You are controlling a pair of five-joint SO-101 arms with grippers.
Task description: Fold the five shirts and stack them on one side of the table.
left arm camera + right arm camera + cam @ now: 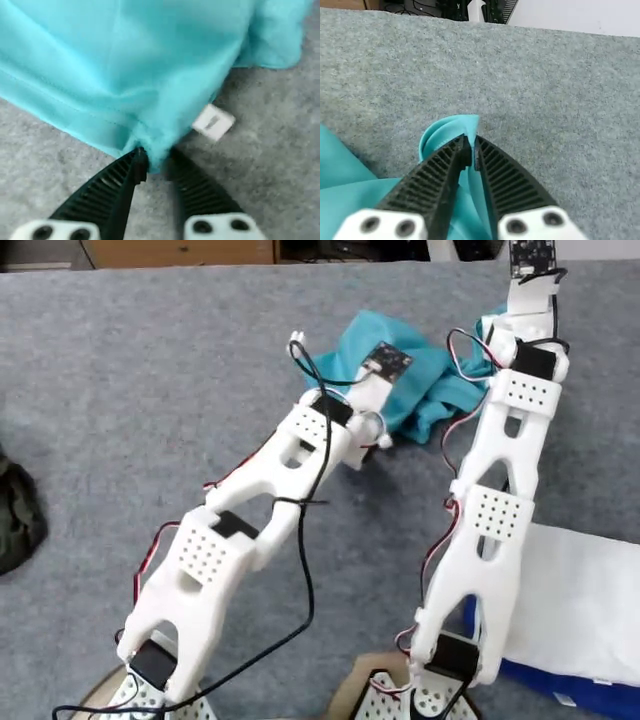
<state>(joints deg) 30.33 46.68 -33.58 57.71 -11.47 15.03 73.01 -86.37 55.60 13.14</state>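
A crumpled teal shirt (430,390) lies on the grey table (150,390) at the back, right of centre. My left gripper (154,162) is shut on the shirt's hem (150,145), low over the table. A small white tag (213,121) hangs from the cloth beside it. My right gripper (471,145) is shut on a curled fold of the teal shirt (445,132) at its far side, near the table's back edge. In the high view both arms reach over the shirt and hide part of it.
A folded white shirt (585,610) lies on a blue one (560,685) at the front right corner. A dark green garment (15,515) sits at the left edge. Bare grey table spreads across the left and middle.
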